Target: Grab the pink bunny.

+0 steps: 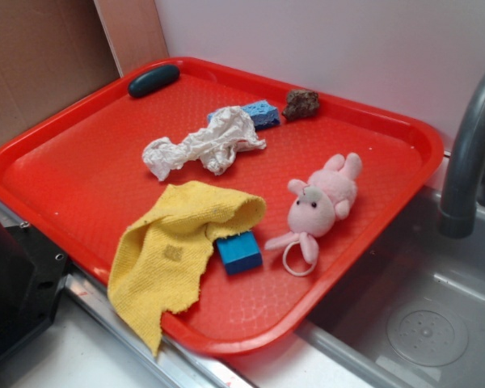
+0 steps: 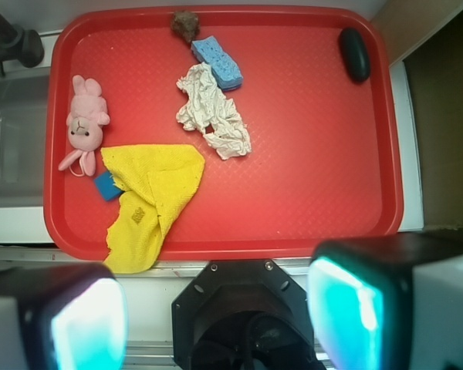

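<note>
The pink bunny lies on the red tray near its right edge, with its white ring loop toward the front. In the wrist view the bunny lies at the tray's left side. My gripper is open and empty, its teal pads wide apart. It is high above and off the tray's near edge, far from the bunny. The gripper is out of the exterior view.
A yellow cloth hangs over the tray's front edge, partly covering a blue block beside the bunny. A wrinkly off-white cloth, blue sponge, brown lump and dark oval object lie farther back. Faucet and sink are on the right.
</note>
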